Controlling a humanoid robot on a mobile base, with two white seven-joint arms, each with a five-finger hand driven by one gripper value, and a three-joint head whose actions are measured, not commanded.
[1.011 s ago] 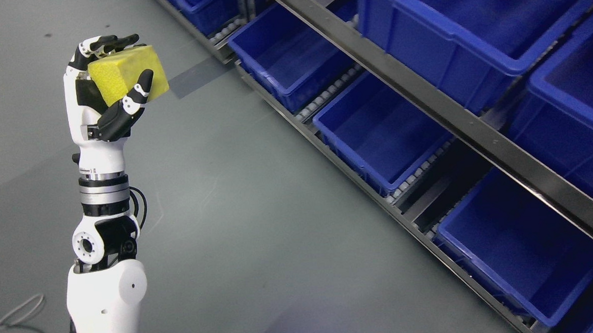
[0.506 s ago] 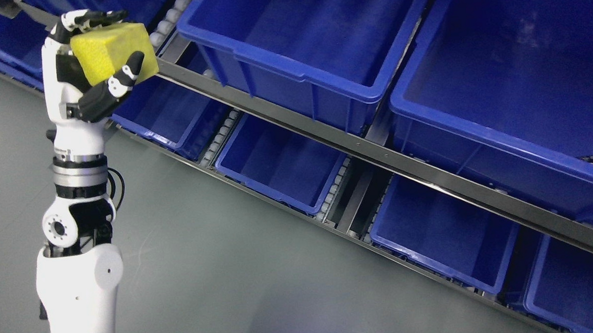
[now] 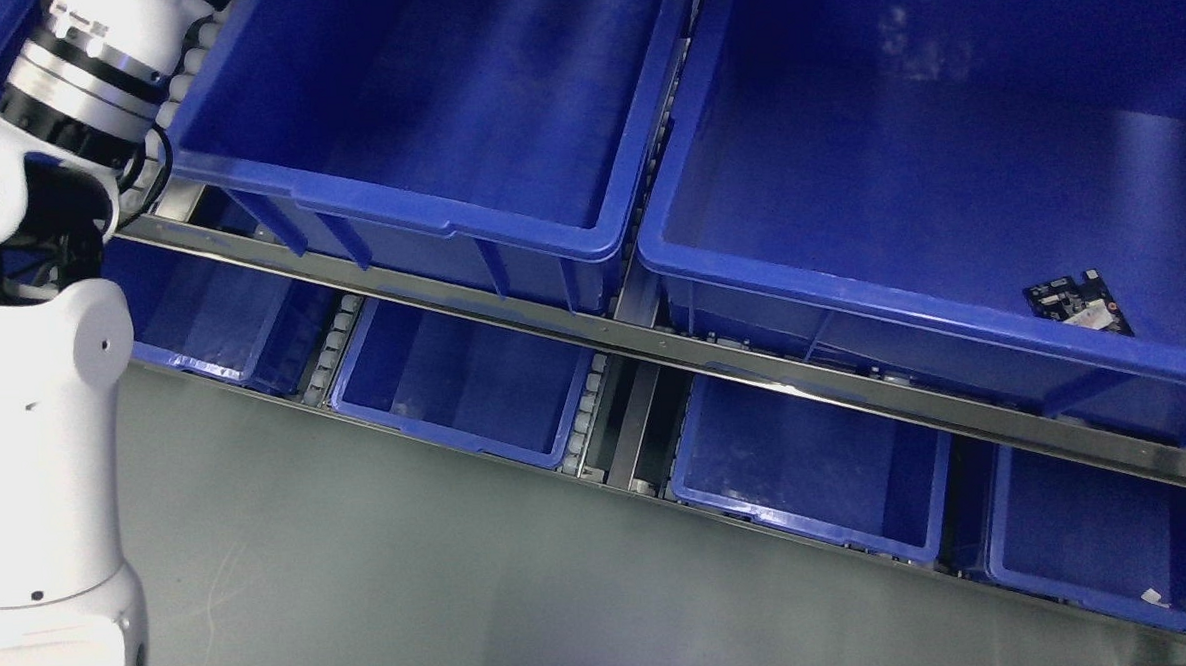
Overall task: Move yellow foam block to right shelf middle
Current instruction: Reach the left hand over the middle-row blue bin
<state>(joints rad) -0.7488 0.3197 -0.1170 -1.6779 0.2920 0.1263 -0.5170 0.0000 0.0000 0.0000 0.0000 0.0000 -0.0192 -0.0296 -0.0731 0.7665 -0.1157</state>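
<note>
My left arm (image 3: 37, 447) comes up the left edge of the head view, and its silver wrist ring (image 3: 81, 60) reaches the top left corner. The hand itself is cut off by the top edge. The yellow foam block does not show in this frame. The wrist stands in front of the left corner of a large blue bin (image 3: 509, 232) on the upper shelf level. The right arm is out of view.
A second large blue bin (image 3: 852, 297) to the right holds a small dark circuit board (image 3: 1077, 302). A dark shelf rail (image 3: 755, 371) runs below both. Smaller blue bins (image 3: 438, 445) (image 3: 812, 524) sit on the lower level. Grey floor (image 3: 415, 601) lies in front.
The whole picture has shifted toward the shelf, so the camera has moved. The left hand with the yellow block has passed out of the top left of the picture.
</note>
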